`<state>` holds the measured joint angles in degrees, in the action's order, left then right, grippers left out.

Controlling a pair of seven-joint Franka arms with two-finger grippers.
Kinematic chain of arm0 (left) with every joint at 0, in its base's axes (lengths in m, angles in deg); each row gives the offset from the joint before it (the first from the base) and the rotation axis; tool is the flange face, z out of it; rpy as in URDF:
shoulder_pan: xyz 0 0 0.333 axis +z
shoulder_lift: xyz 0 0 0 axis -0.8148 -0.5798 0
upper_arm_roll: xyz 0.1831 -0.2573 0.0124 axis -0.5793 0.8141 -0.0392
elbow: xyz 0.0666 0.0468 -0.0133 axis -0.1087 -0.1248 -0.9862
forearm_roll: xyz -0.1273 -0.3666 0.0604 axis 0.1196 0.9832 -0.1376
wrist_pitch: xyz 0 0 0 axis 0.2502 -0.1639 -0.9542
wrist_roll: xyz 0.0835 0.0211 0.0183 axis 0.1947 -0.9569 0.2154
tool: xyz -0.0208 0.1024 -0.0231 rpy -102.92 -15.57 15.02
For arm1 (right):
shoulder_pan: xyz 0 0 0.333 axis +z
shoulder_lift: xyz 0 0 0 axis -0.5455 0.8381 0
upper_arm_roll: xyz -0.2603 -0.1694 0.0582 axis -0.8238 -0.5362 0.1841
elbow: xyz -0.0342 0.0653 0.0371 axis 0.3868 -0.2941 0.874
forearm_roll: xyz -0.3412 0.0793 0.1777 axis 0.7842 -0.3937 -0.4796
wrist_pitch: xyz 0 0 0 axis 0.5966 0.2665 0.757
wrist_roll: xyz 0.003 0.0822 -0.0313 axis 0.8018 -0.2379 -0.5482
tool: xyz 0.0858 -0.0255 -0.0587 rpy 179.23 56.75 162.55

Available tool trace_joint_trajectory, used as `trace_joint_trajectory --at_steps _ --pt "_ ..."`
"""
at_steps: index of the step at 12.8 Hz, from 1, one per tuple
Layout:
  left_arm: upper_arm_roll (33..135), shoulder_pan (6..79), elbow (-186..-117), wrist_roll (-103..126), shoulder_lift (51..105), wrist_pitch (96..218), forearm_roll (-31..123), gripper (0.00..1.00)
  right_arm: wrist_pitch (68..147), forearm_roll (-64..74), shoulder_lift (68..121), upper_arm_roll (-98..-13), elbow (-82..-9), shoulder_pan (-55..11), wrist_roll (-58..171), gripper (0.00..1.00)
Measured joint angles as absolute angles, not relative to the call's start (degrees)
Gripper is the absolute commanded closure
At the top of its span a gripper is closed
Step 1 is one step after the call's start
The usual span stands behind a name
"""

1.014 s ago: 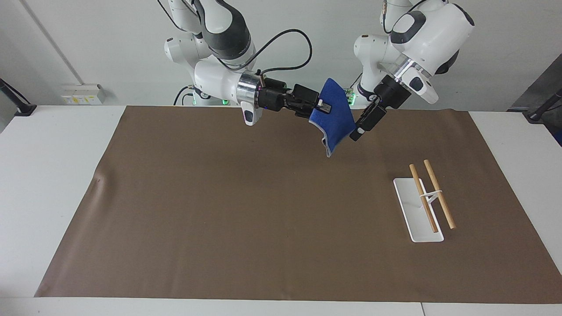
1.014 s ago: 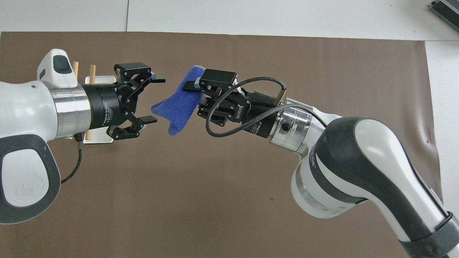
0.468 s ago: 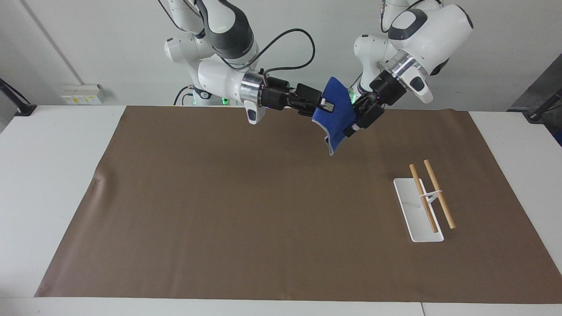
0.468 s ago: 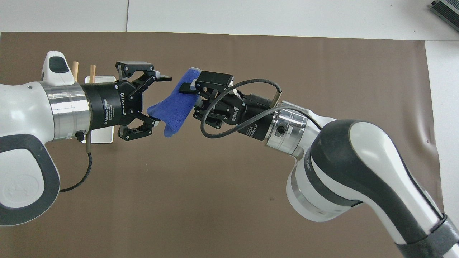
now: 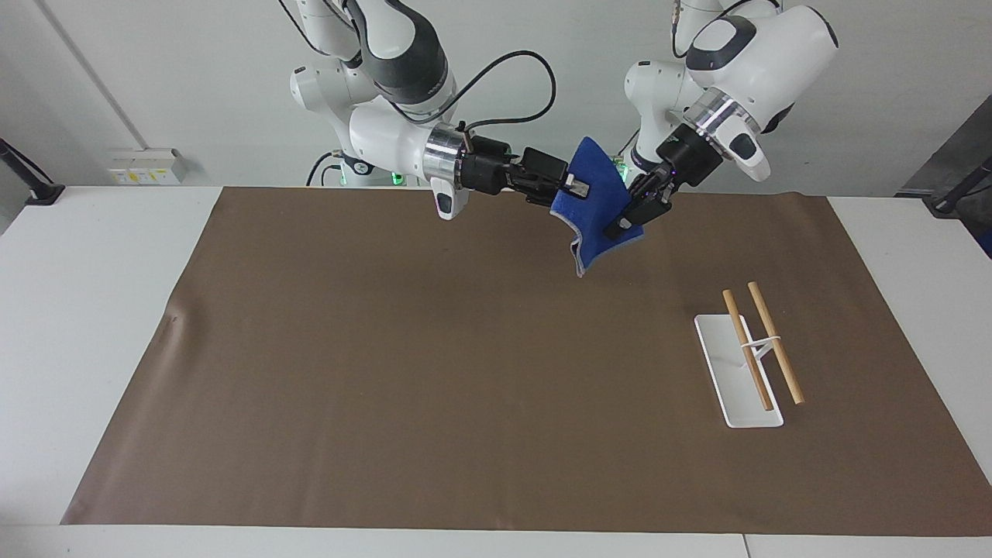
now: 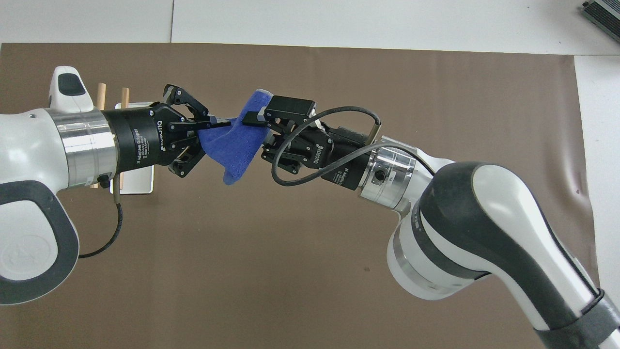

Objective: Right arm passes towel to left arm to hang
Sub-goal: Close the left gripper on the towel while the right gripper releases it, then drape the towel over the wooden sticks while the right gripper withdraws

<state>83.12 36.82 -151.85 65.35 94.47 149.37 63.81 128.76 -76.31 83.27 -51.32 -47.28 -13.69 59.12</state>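
Note:
The blue towel [image 5: 595, 203] [image 6: 238, 144] hangs in the air above the brown mat, stretched between both grippers. My right gripper [image 5: 572, 187] [image 6: 256, 122] comes in level from the right arm's end and is shut on one edge of the towel. From the other end my left gripper [image 5: 626, 222] [image 6: 216, 127] slants down and is shut on the edge facing it, its fingertips pinched on the cloth. The towel's lowest corner dangles free between them.
A white rack [image 5: 736, 372] with two wooden rods [image 5: 763, 342] stands on the brown mat [image 5: 434, 372] toward the left arm's end, farther from the robots than the towel. In the overhead view the left arm hides most of it; rod tips [image 6: 101, 89] show.
The left gripper moved in onto the towel's free edge and went from open to shut on it. The right gripper kept its hold and barely moved.

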Motion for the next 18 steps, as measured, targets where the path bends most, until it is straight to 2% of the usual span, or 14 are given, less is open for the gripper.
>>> trace_joint_trajectory --at_steps 1,2,4,6,10,13,18 --pt "83.01 36.83 -151.85 65.33 94.47 149.37 62.85 1.0 128.8 -76.31 83.27 -51.33 -47.28 -13.74 59.12 0.83" --pt "82.95 36.83 -151.85 65.33 94.47 149.37 61.38 1.0 129.0 -76.31 83.29 -51.34 -47.28 -13.79 59.12 0.02" --pt "82.93 36.83 -151.85 65.33 94.47 149.39 57.77 1.0 132.76 -73.01 83.34 -51.35 -47.29 -13.79 59.0 0.0" --pt "82.83 36.87 -151.85 65.33 94.47 149.43 53.08 1.0 138.53 -60.07 83.4 -51.32 -47.3 -13.69 59.51 0.0" --pt "82.71 36.95 -151.87 60.88 94.47 149.44 46.92 1.0 141.12 -36.27 84.46 -51.59 -47.8 -14.98 60.37 0.0" --pt "82.25 37.93 -152.11 54.43 94.45 149.78 42.64 1.0 140.8 -20.34 84.99 -51.74 -49.6 -19.94 60.34 0.0" --pt "82.18 39.5 -156.79 52.63 93.74 150.29 36.27 1.0 131.6 2.02 84.83 -51.92 -50.15 -27.38 61.95 0.0"
